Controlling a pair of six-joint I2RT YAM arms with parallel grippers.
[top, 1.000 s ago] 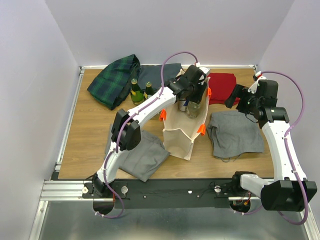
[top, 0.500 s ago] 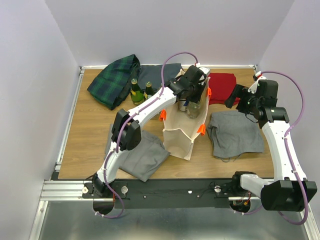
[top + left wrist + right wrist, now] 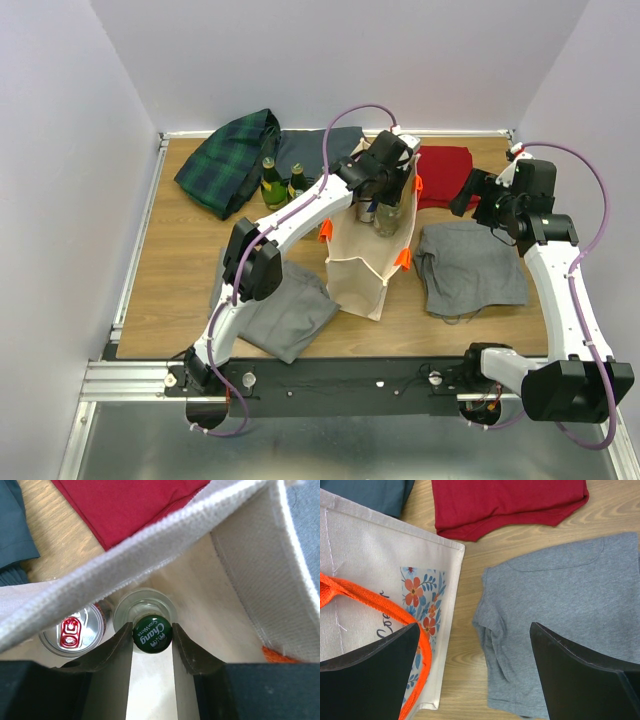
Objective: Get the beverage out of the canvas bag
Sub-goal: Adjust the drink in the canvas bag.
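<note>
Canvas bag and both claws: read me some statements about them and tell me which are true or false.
1. The left claw is inside the canvas bag, its fingers pressed on a bottle's green cap. True.
2. A can with a red tab stands beside that bottle. True.
3. The right claw holds that can. False: it is open and empty, outside the bag, above a grey cloth.
4. The bag lies flat on its side. False: it stands upright, mouth open.
5. Two green bottles stand outside the bag. True.
</note>
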